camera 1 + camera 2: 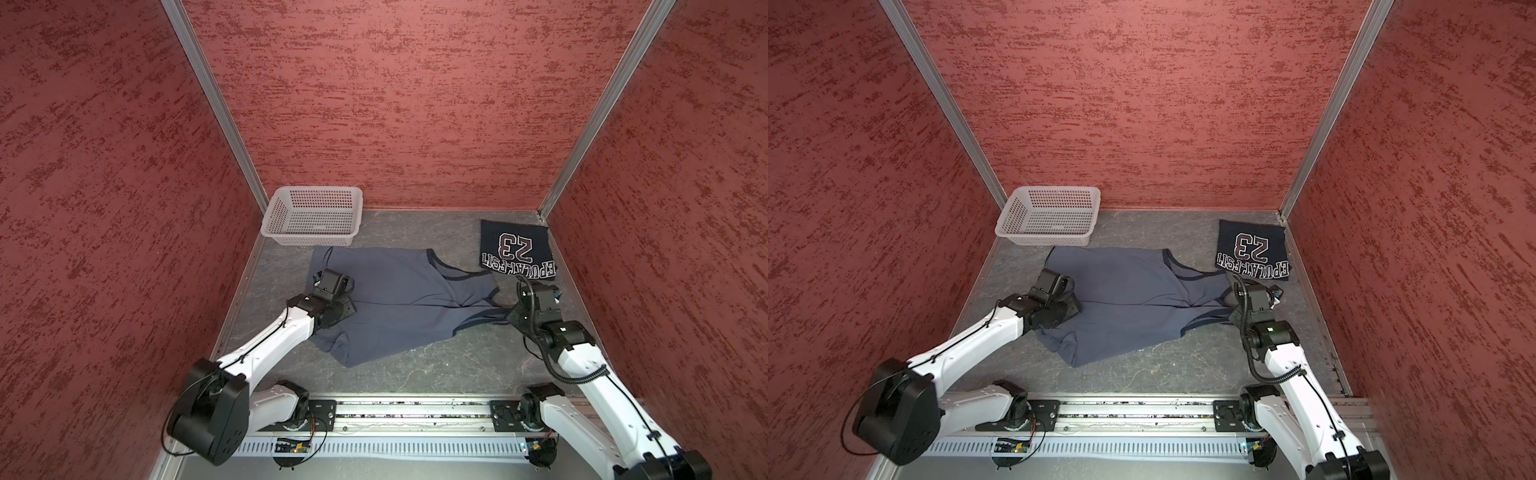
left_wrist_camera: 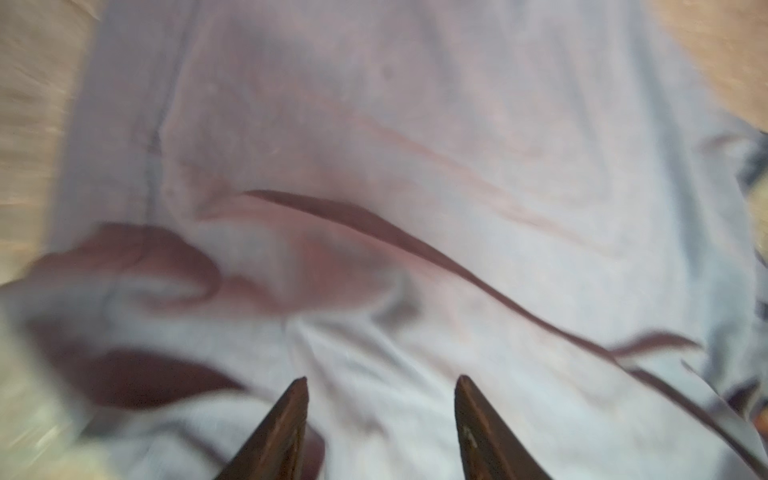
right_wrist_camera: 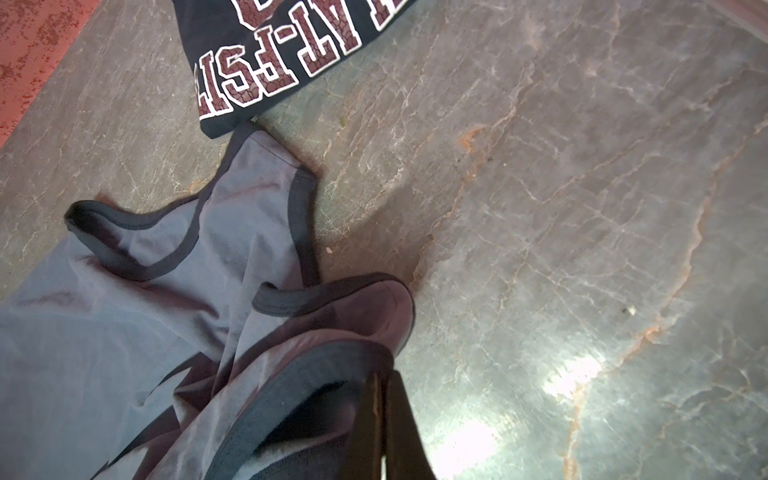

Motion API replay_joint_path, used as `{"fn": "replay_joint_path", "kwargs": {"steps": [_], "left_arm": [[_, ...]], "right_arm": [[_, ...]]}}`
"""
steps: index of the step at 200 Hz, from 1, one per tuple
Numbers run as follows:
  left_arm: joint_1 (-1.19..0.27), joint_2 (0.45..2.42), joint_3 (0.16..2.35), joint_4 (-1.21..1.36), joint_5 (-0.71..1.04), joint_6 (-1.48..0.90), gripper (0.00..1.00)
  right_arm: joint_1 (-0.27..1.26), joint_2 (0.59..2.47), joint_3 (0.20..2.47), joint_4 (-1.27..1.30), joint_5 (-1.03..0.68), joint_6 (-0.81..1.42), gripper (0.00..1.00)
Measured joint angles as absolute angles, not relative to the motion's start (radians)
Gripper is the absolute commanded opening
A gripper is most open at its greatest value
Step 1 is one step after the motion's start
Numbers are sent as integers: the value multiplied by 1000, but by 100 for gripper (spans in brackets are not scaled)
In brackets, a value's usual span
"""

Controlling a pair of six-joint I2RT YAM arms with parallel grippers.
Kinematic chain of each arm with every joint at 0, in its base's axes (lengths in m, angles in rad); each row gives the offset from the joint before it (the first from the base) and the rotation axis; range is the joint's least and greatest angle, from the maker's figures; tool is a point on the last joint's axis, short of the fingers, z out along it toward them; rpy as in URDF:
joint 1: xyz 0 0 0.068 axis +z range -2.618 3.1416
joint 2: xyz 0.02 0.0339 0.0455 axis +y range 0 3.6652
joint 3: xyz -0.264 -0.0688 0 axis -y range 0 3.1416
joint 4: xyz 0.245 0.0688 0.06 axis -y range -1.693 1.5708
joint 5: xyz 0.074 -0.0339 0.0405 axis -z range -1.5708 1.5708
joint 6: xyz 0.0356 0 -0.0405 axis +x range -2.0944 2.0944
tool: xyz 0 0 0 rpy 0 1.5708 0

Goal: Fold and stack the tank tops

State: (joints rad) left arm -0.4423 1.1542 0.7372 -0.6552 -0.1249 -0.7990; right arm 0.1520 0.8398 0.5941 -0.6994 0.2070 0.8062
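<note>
Table (image 1: 436, 365): bare along near edge. Grey tank top (image 1: 399, 299) spread mid-table, one strap touching the folded navy tank top (image 1: 515, 249) in far right corner. Basket (image 1: 307, 239) in far left corner, just beside grey cloth. Left tool (image 2: 381, 380) part open over cloth; right tool (image 3: 384, 376) pinched on strap trim.

grey top (image 2: 457, 166) v. blurred, navy top (image 3: 216, 45) cropped

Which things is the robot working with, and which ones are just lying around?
For the job:
- grey-blue tank top, spread out in the middle

Just lying about:
- navy tank top with "23", folded at the back right
- white basket, at the back left
</note>
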Motion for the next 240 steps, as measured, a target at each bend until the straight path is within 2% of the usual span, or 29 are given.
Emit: {"fn": "replay_joint_path", "kwargs": {"steps": [43, 106, 118, 141, 148, 158, 173, 206, 240], "left_arm": [[-535, 1130, 728, -908, -162, -883, 57], [-550, 1279, 669, -830, -86, -853, 48], [-551, 1299, 669, -807, -81, -848, 43], [-551, 1310, 667, -783, -77, -847, 28], [-551, 1306, 667, -780, -78, -844, 27], [-551, 1297, 667, -781, -81, -838, 16], [-551, 1251, 668, -789, -99, -836, 0], [-518, 1045, 720, -834, -153, -804, 0], [-340, 781, 875, -858, -189, -734, 0]], "right_arm": [[151, 871, 596, -656, 207, 781, 0], [151, 835, 596, -648, 213, 767, 0], [151, 833, 596, -648, 213, 767, 0], [151, 824, 596, -648, 214, 767, 0], [151, 820, 596, -649, 214, 767, 0], [151, 813, 600, -653, 215, 767, 0], [151, 807, 620, -664, 219, 767, 0], [150, 774, 701, -702, 251, 757, 0], [149, 738, 853, -762, 307, 720, 0]]}}
